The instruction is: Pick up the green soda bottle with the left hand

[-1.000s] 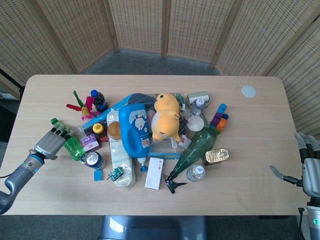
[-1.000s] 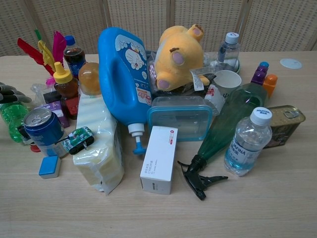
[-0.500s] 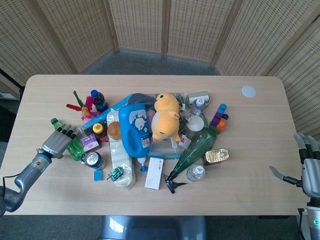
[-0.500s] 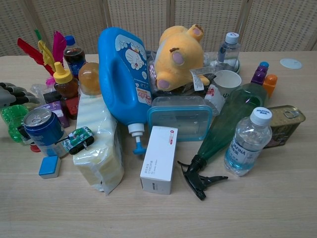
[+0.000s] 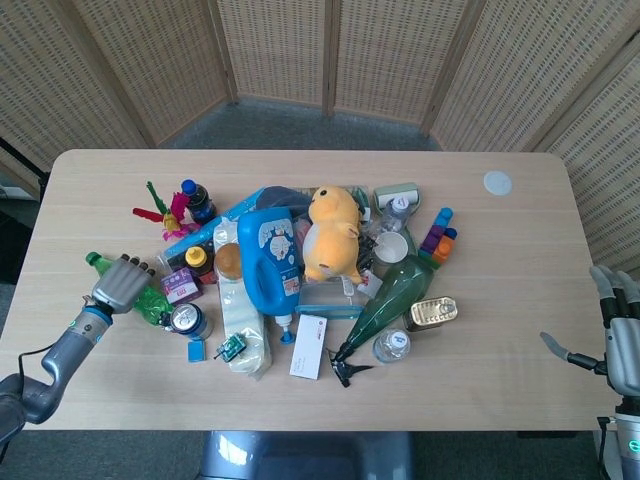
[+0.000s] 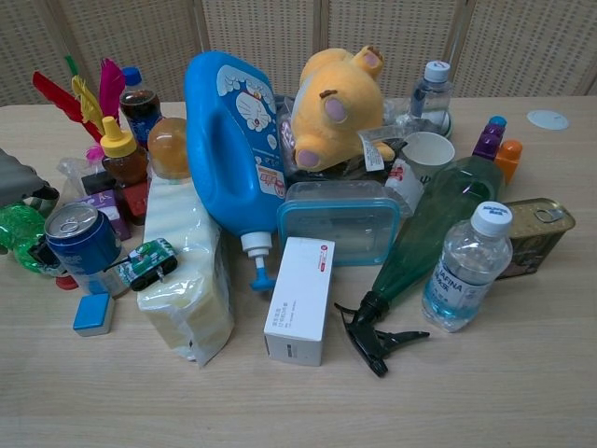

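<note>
The green soda bottle [image 5: 150, 301] lies on its side at the left of the pile, its cap [image 5: 92, 260] pointing left. My left hand [image 5: 119, 284] lies across the bottle's neck and shoulder, fingers curled over it; the bottle still rests on the table. In the chest view the left hand [image 6: 17, 177] shows at the left edge, just above the green soda bottle [image 6: 19, 230]. My right hand [image 5: 620, 335] hangs off the table's right edge, fingers apart and holding nothing.
A blue can [image 5: 186, 319] and a purple box [image 5: 181, 285] lie against the bottle's right side. Behind it are coloured feathers [image 5: 157, 210] and a dark cola bottle [image 5: 197, 201]. The pile runs right: blue detergent jug [image 5: 270, 257], yellow plush [image 5: 332, 234], green spray bottle [image 5: 390, 297].
My left hand has moved down onto the bottle and its fingers have curled in. The bottle has swung round, so its cap now sits further left and nearer the front.
</note>
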{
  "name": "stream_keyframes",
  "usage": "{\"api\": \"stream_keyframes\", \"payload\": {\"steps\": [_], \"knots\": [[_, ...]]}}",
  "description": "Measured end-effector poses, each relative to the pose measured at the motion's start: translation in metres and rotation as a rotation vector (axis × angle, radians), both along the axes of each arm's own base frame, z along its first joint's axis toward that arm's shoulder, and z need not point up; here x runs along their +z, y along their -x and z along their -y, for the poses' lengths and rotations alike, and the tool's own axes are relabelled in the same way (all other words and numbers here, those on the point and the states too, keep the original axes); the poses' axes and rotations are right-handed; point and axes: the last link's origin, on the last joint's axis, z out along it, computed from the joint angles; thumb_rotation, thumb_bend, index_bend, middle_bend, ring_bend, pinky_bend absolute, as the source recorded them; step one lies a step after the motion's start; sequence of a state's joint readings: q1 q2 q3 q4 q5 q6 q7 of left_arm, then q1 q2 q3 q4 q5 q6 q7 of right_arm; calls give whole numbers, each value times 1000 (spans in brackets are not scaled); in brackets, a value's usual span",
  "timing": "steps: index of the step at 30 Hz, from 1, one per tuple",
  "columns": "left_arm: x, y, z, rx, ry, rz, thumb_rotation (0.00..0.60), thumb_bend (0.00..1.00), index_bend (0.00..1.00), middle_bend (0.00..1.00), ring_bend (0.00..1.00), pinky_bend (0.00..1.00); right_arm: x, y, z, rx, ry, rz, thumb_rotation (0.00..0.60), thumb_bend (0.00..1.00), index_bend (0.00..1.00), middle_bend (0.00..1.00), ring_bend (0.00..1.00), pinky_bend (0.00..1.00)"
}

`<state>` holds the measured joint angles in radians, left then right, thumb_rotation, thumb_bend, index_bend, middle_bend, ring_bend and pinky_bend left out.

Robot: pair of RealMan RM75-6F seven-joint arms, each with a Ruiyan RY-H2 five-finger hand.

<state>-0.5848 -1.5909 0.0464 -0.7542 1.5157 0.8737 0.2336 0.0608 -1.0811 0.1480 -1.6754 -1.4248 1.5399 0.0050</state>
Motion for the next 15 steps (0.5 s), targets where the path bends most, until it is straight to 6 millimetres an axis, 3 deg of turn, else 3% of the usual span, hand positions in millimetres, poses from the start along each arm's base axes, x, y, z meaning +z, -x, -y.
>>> {"api": "stream_keyframes", "payload": {"steps": [7,15], "knots": [[9,-3,0,-18,-28,45,600,26,690,553,431,614,-1,0,0,1,-4,0,332,0,0,0,0,0],[42,-20,-2,-76,-82,130,600,27,691,556,432,615,0,-1,-1,2,-2,3,334,0,0,0,0,0]]}}
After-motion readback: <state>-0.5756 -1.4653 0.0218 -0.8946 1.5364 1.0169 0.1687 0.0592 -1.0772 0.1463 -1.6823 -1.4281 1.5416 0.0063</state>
